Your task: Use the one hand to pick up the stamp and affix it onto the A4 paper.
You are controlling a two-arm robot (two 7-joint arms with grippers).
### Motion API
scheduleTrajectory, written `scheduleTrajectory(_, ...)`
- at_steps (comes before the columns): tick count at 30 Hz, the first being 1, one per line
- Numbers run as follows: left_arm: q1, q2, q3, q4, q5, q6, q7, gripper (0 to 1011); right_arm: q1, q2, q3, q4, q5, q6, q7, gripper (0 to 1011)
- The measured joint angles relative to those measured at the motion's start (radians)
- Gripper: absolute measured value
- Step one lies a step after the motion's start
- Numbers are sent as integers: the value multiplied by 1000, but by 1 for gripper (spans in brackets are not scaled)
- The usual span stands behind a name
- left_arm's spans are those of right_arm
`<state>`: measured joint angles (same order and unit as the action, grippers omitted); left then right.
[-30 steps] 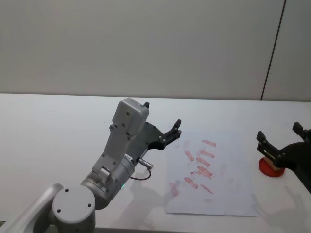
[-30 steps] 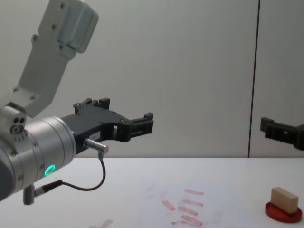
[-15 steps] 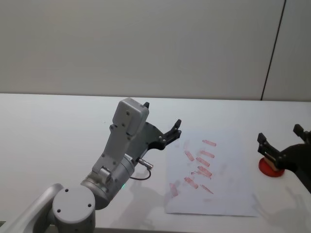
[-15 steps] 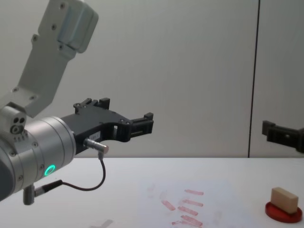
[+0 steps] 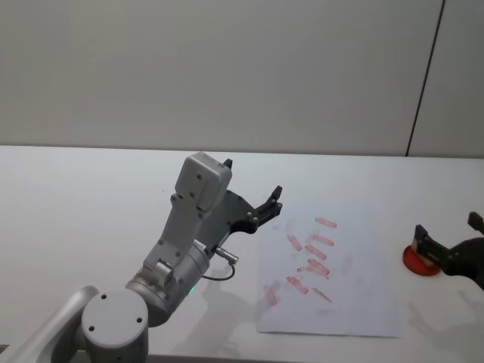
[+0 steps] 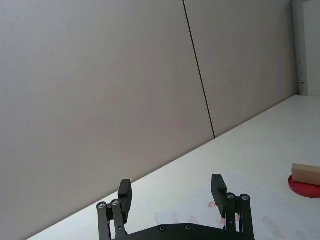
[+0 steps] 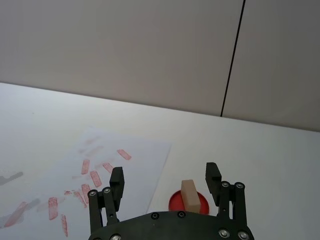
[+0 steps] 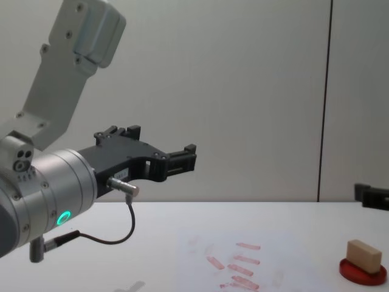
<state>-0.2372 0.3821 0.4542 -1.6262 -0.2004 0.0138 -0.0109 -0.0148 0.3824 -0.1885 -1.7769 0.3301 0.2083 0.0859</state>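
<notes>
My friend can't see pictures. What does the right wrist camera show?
The open right gripper hovers above a white table, and just ahead of it the wooden stamp stands on a round red ink pad. Beside the pad lies the paper, dotted with red marks.

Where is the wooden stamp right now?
In the chest view the stamp sits on the red ink pad, far right on the table, right of the A4 paper, near the right hand.
</notes>
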Motion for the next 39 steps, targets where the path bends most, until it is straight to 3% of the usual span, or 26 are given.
scheduleTrajectory(9,0,0,0,0,0,0,0,1002,30,24,30,19,40,112,14,1001)
scheduleTrajectory(22,0,0,0,0,0,0,0,1002,96,32,52,81,58,207,23,1001)
scheduleTrajectory(39,0,0,0,0,0,0,0,1002,223,-4,29,238,-21,283,65,1001)
